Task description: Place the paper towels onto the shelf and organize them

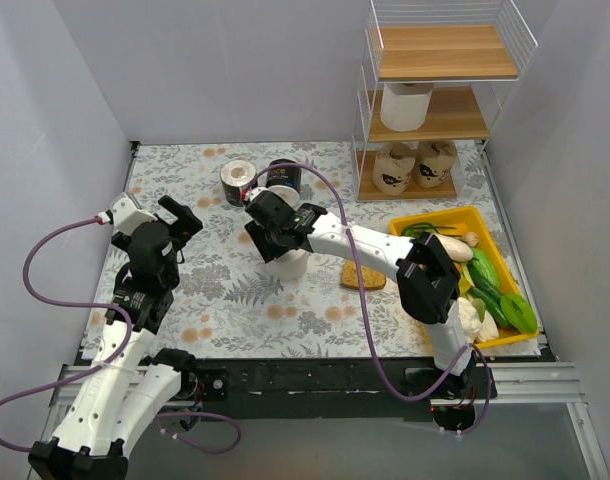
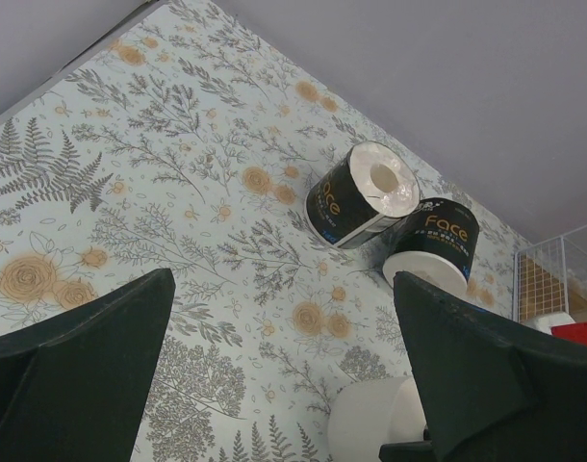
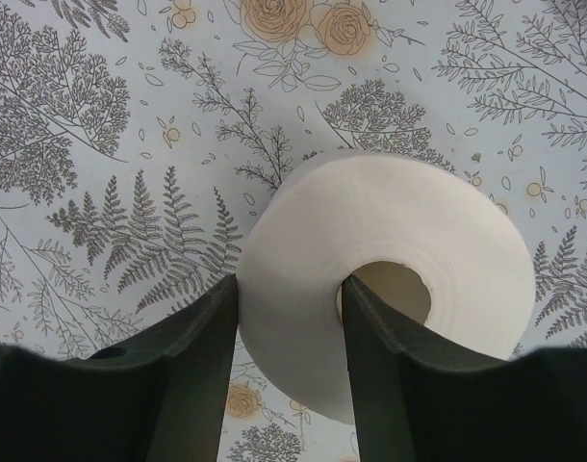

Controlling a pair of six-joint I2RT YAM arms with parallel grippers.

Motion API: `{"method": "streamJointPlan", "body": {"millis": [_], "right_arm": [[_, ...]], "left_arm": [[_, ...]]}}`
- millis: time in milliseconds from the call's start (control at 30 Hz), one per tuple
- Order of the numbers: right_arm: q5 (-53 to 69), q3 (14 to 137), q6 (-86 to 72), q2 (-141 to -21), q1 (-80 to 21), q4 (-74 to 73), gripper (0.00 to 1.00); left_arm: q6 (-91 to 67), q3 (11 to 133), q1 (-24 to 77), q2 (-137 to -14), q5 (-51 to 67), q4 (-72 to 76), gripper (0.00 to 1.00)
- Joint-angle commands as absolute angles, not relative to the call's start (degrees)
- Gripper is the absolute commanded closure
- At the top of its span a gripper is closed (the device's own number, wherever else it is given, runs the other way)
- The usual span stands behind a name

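Nearest, the left end effector (image 2: 282,289) hangs spread and empty over the floral-patterned bench (image 1: 215,300). At mid-bench the right end effector (image 3: 290,308) pinches the wall of an upright plain white paper-towel roll (image 3: 438,231), so the pick-up seems in hand. Next it needs lifting towards the tall white-wire shelf with wooden boards (image 1: 365,100). Beyond sit two black-wrapped rolls (image 1: 239,182). Shelved are one white roll (image 1: 405,105) and two tan printed rolls (image 1: 393,168), making six rolls.

Your top view looks down from above and behind the robot, holding the whole table (image 1: 215,300) and the shelf (image 1: 445,52). Your left wrist view slants low across the table, sharing the two black rolls (image 1: 238,182) (image 1: 282,178) (image 2: 361,195) (image 2: 438,236) with it. Your right wrist view looks straight down, close on the white roll (image 3: 419,221) (image 1: 290,265) (image 2: 370,419), seen in all three.
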State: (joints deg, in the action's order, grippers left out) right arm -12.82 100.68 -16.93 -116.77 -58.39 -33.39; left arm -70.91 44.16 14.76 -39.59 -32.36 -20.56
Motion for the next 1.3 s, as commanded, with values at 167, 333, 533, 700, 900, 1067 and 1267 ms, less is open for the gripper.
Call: {"method": "streamJointPlan", "body": {"millis": [167,333,533,700,900,1067,1267], "right_arm": [[-16.3,100.5,-9.3,-113.6,-58.8,-33.8,0.52],[-19.2,99.9,-3.4,-110.4,-58.8,-34.1,0.63],[-23.5,97.0,4.7,-103.3,-58.6,-33.0,0.64],[-27.8,90.8,16.2,-94.1,-55.6,-29.7,0.62],[-26.2,82.9,30.9,-81.4,-46.7,-19.3,0.63],[-26.0,81.6,34.3,-77.2,-35.7,-14.7,0.66],[-23.1,87.2,36.9,-80.1,-24.4,-12.7,0.66]], "left_arm": [[-70.8,44.8,14.9,-39.3,-33.7,-21.0,0.02],[-70.7,44.7,15.0,-39.5,-33.5,-20.7,0.02],[-70.6,44.8,15.0,-39.5,-33.2,-20.7,0.02],[-70.7,44.7,15.0,-39.6,-32.9,-20.7,0.02],[-70.7,44.7,15.0,-39.6,-32.9,-20.6,0.02],[-70.7,44.7,15.2,-39.7,-32.9,-20.6,0.02],[-70.7,44.7,15.3,-40.1,-32.8,-20.5,0.02]]}}
